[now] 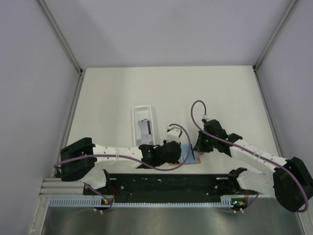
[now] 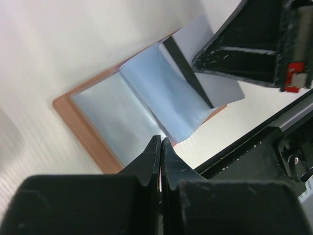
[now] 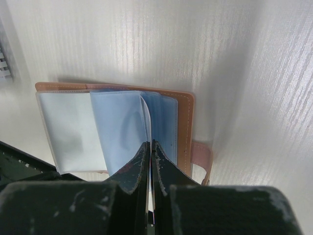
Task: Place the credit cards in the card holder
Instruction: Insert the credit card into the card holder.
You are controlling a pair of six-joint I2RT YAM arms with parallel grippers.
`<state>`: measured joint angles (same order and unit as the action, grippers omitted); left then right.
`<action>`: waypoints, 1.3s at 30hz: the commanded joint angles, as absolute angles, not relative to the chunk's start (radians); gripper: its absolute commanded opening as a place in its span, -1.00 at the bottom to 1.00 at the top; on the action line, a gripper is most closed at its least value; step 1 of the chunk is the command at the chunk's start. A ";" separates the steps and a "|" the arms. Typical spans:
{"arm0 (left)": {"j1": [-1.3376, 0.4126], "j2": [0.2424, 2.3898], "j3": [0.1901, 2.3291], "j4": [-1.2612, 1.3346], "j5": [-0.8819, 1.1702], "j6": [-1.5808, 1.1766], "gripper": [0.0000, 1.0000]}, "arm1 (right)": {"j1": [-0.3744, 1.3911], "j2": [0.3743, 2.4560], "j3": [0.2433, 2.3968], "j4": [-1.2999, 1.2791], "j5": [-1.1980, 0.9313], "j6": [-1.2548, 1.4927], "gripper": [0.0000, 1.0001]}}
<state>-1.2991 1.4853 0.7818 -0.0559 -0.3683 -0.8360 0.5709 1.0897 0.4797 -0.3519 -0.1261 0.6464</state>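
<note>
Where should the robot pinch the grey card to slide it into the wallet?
Probably the outer edge of the card, coming from the side away from the card holder. It is thin and flat, so pinch its two faces; the wallet-side edge stays free to slip between the sleeves. The right gripper holds it so.

Both arms stretch low toward each other, the left gripper pressed closed and the right gripper pinching a credit card.
</note>
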 commanded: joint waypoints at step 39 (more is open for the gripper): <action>-1.273 1.671 0.802 0.057 -0.390 -0.799 -1.00 | 0.552 1.069 0.443 -0.407 -0.055 0.632 -1.00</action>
<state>-1.2865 1.7039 0.8261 0.1184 -0.3542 -0.8017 0.5663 1.0672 0.4644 -0.3489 -0.1268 0.6479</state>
